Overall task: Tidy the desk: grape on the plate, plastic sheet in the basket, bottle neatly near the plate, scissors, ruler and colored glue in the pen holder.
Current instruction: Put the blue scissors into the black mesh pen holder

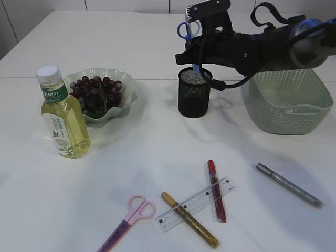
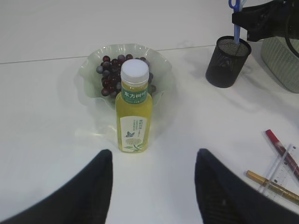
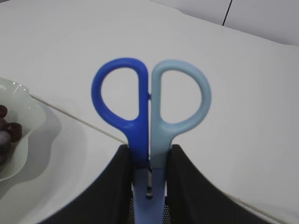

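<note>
My right gripper [image 1: 195, 52] [image 3: 149, 154] is shut on blue scissors [image 1: 185, 30] [image 3: 149, 107], held upright with the blades down in the black mesh pen holder [image 1: 194, 94] [image 2: 227, 63]. Grapes [image 1: 97, 89] [image 2: 110, 79] lie on the pale green plate [image 1: 128, 92] [image 2: 93, 60]. The bottle [image 1: 63, 118] [image 2: 134, 116] stands upright just in front of that plate. My left gripper [image 2: 154, 186] hangs open above the table, short of the bottle. Pink scissors [image 1: 131, 218], a clear ruler [image 1: 198, 202], and gold [image 1: 197, 231], red [image 1: 216, 191] and silver [image 1: 289, 185] glue pens lie at the front. The plastic sheet is out of view.
The pale green basket [image 1: 289, 105] stands right of the pen holder, under my right arm. The red pen lies across the ruler, and the gold pen crosses under its lower end. The table's far edge runs behind the holder.
</note>
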